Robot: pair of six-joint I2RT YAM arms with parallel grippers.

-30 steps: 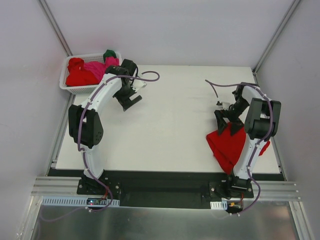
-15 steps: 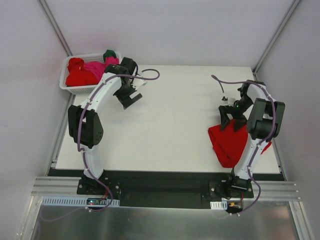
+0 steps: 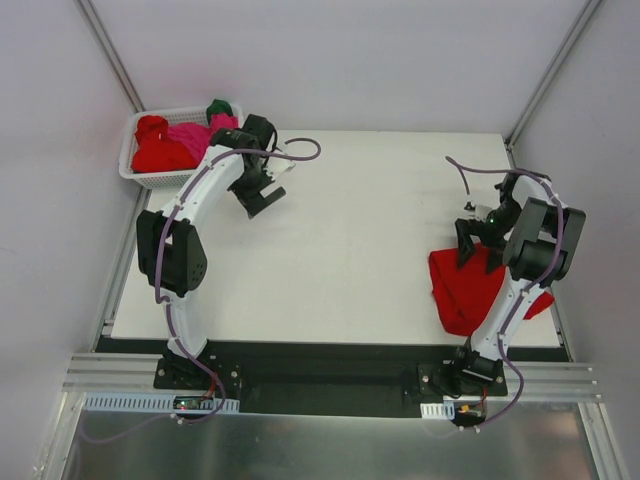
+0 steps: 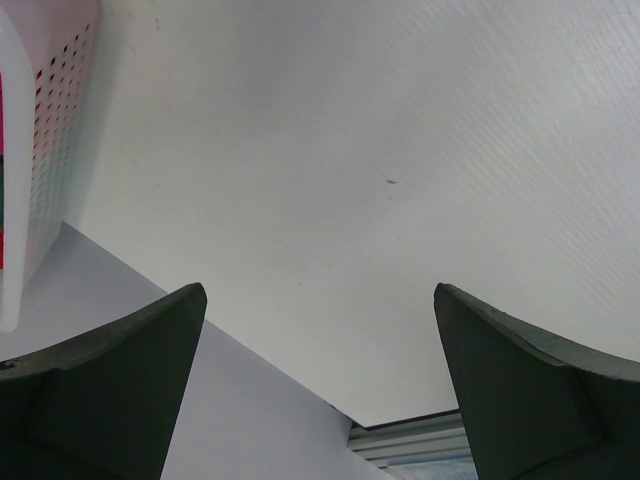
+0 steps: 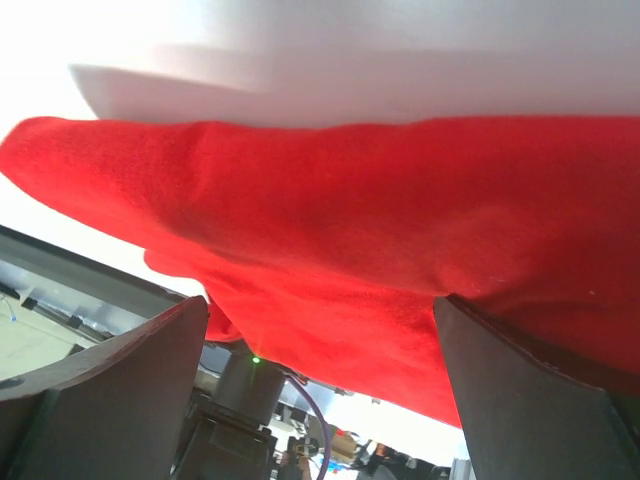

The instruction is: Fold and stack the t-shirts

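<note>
Over the last second the right gripper (image 3: 472, 243) has swung out toward the right side of the table (image 3: 360, 220), and the red t-shirt (image 3: 468, 296) under it has slid the same way. The left arm has hardly stirred. The right jaws are spread wide. In the wrist view the red cloth fills the space between and beyond them in a humped fold, but nothing is pinched, so I read the shirt as lying loose on the table beneath the arm, at the near right and close to the table's right edge. The left gripper (image 3: 262, 200) is spread just as wide over bare table, holding nothing, just beside the white basket (image 3: 148, 178). In the basket are a heaped red shirt (image 3: 160, 150), a magenta-pink shirt (image 3: 196, 136) and a dark green shirt (image 3: 220, 107). My judgement is that I am settling this shirt as the base of the stack. To do that well, I would lift the right arm straight up so no link drags the cloth further toward the edge. I would then check from above that the fold lies flat, and only then send the left jaws into the basket for a single top layer.
</note>
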